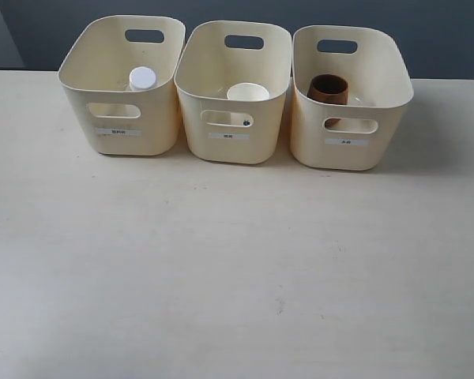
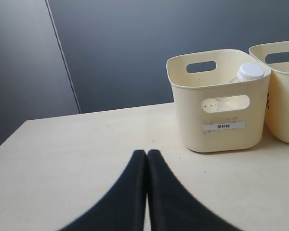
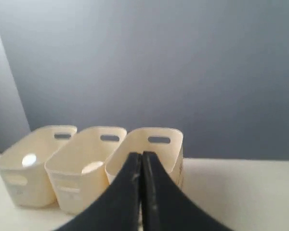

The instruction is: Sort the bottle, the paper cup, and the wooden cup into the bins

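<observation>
Three cream bins stand in a row at the back of the table. Inside the left bin (image 1: 118, 118) is the bottle (image 1: 142, 78), its white cap showing; the same bottle (image 2: 250, 72) appears in the left wrist view. The paper cup (image 1: 247, 92) sits in the middle bin (image 1: 229, 130). The wooden cup (image 1: 328, 88) sits in the right bin (image 1: 347, 134). Neither gripper shows in the exterior view. My left gripper (image 2: 147, 154) is shut and empty, low over the table, short of the left bin (image 2: 221, 134). My right gripper (image 3: 141, 156) is shut and empty, in front of the right bin (image 3: 171, 144).
The pale wooden table (image 1: 237, 268) stretches from the bins to the near edge. A dark grey wall (image 1: 442, 31) stands behind the bins. In the left wrist view the table's left edge (image 2: 9, 137) lies close to a grey panel.
</observation>
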